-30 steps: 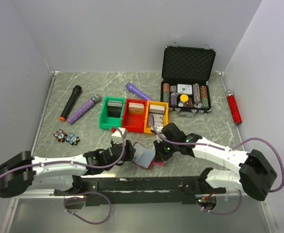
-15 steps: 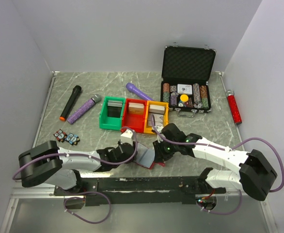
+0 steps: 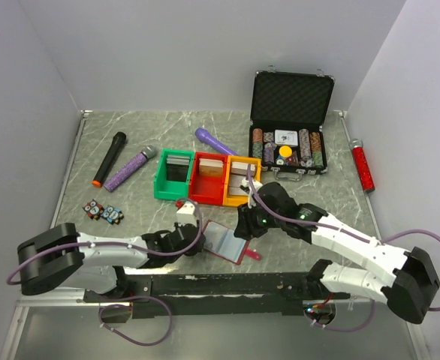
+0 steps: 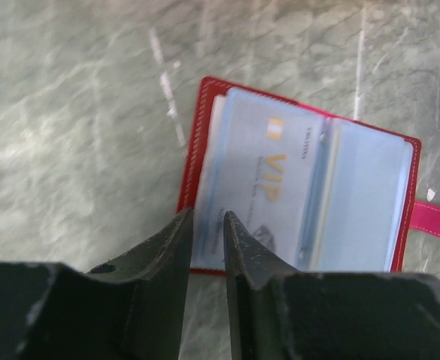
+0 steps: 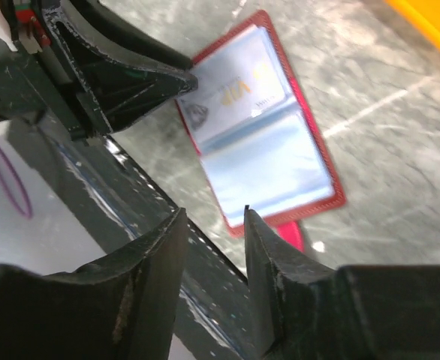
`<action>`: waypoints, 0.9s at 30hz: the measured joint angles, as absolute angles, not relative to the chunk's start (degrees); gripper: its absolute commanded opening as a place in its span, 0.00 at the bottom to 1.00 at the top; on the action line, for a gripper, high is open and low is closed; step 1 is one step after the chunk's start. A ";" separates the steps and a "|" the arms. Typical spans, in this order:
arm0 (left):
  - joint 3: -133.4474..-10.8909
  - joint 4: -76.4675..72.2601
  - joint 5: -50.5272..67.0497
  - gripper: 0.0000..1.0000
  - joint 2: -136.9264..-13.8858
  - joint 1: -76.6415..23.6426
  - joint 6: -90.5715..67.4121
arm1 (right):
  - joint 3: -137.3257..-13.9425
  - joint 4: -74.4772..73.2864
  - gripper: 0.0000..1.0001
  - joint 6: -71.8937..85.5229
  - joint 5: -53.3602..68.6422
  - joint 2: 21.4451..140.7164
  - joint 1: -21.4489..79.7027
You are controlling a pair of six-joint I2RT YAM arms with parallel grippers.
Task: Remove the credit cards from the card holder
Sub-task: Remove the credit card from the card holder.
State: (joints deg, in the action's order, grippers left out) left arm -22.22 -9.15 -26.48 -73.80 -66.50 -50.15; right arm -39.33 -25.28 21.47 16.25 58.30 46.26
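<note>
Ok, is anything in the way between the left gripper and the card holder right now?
Nothing visible. The left gripper has its tips at the near edge of the open card holder, by the sleeve holding the VIP card; whether they pinch it I cannot tell. The right gripper hangs open at the other side, holding nothing.

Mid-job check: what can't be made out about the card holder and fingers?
Left wrist view: left fingers cover the card holder's near edge; a grip on the VIP card can't be told.
Same view: the snap tab is cut off by the right edge.
Top view: card count too small to tell.
</note>
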 measured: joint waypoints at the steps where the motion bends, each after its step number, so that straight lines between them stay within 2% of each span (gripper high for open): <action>1: -21.69 -8.67 -26.59 0.28 -72.93 -66.50 -50.89 | -39.31 -24.38 0.42 21.82 16.84 58.81 46.26; 11: -18.15 0.27 -29.67 0.26 -64.49 -70.28 -60.88 | -38.28 -13.43 0.43 25.50 21.02 72.88 46.39; 22: -16.36 6.66 -36.07 0.41 -50.59 -76.27 -66.35 | -43.66 -11.14 0.49 24.12 12.99 85.23 50.63; 27: -16.08 8.73 -38.02 0.44 -46.59 -76.55 -67.31 | -45.80 -10.92 0.50 23.18 10.50 88.79 52.10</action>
State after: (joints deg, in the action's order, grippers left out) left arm -16.08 8.73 -38.02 -46.59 -76.55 -67.31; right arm -45.80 -10.92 23.18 10.50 88.79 52.10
